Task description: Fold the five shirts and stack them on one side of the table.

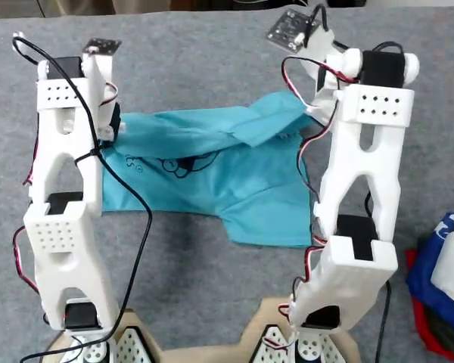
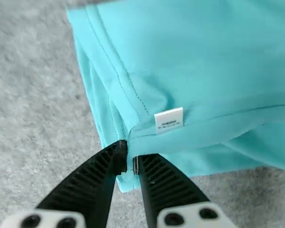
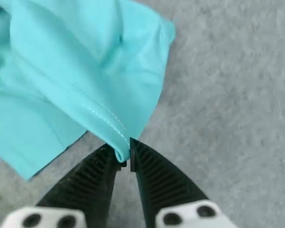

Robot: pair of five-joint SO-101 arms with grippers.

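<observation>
Left gripper (image 2: 127,154), left wrist view: clamped shut on the layered hem edge of the teal shirt (image 2: 204,57), just beside a small white label (image 2: 169,120). Grey felt-like desk (image 2: 33,118) lay under it.

Right wrist view: right gripper (image 3: 126,153) was pinching a stitched hem corner of the same shirt, and the cloth draped away from the tips.

High view: the shirt lay spread mid-desk between both arms, with its far edge doubled over and a flap turned back near the right arm. A pile of other shirts (image 1: 439,276), blue, red and white, sat at the desk edge beside the right arm. A pale board (image 1: 181,349) sat under the arm bases.

Judged step: mid-fold on this shirt, with both far corners held. The next move probably called for carrying that edge evenly toward the near hem, then releasing. The room beyond the far edge was too cropped to tell.
</observation>
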